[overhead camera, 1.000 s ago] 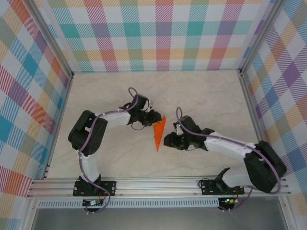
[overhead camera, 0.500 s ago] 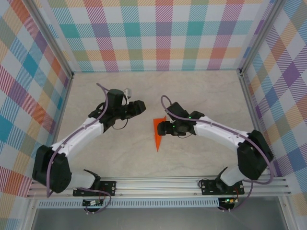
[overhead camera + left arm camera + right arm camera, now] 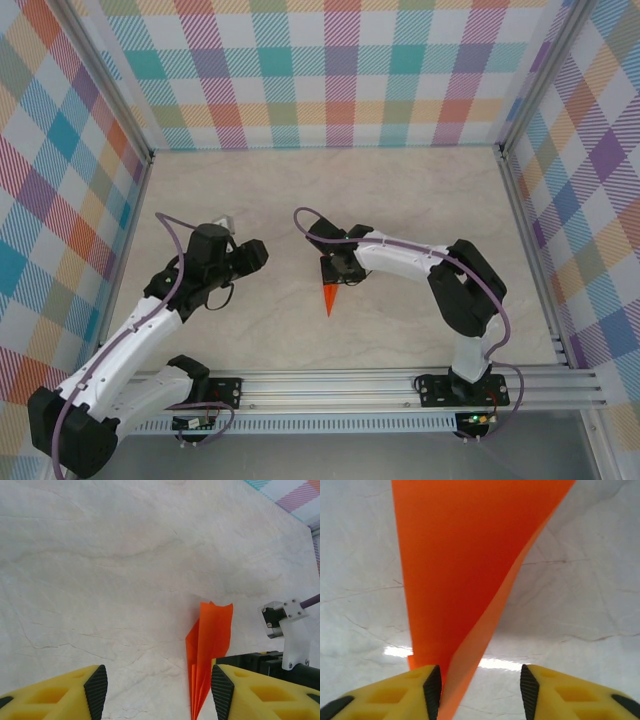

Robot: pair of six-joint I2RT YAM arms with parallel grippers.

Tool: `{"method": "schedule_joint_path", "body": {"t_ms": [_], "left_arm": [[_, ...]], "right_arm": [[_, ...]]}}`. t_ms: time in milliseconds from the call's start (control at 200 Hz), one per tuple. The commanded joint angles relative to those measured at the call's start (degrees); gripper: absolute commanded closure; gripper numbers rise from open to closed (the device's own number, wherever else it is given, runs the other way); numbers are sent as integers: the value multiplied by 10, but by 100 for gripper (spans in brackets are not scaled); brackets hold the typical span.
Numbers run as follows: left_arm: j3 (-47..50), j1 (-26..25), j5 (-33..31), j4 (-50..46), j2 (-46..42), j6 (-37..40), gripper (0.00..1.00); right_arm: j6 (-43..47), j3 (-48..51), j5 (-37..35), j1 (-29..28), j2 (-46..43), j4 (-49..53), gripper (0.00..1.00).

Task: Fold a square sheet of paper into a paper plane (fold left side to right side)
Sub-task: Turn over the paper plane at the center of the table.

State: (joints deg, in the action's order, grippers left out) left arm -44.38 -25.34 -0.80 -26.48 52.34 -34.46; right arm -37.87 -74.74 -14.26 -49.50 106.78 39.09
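The narrow pointed orange paper plane [image 3: 329, 299] lies in the middle of the pale counter [image 3: 420, 200]. Your right claw [image 3: 477, 685] is open over its wide end. Your left claw [image 3: 157, 690] is open, well apart. Squeeze the fold gently, right along the crease.

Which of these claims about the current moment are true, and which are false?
1. The paper plane is a narrow, pointed orange shape. True.
2. The left gripper grips the plane. False: it is open and apart from the plane.
3. The right gripper is open over the plane. True.
4. The plane lies at the far edge of the table. False: it lies near the middle.
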Motion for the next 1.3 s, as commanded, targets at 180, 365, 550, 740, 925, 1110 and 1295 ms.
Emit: {"method": "schedule_joint_path", "body": {"t_ms": [180, 365, 550, 740, 925, 1110, 1295], "left_arm": [[5, 9, -26, -28, -9, 16, 40], [3, 8, -29, -31, -8, 16, 40], [3, 8, -29, -32, -4, 14, 40], [-3, 8, -26, -35, 0, 11, 39], [-2, 8, -24, -26, -1, 14, 37], [19, 8, -14, 5, -4, 10, 28], [23, 8, -11, 15, 1, 10, 26]], "right_arm": [[55, 39, 96, 25, -104, -56, 99], [28, 181, 266, 110, -199, -189, 100], [16, 308, 383, 211, -182, -300, 93], [85, 302, 307, 259, -176, -208, 70], [117, 232, 227, 256, -253, -58, 53], [83, 226, 230, 210, -293, -14, 48], [27, 258, 238, 146, -270, -61, 40]]}}
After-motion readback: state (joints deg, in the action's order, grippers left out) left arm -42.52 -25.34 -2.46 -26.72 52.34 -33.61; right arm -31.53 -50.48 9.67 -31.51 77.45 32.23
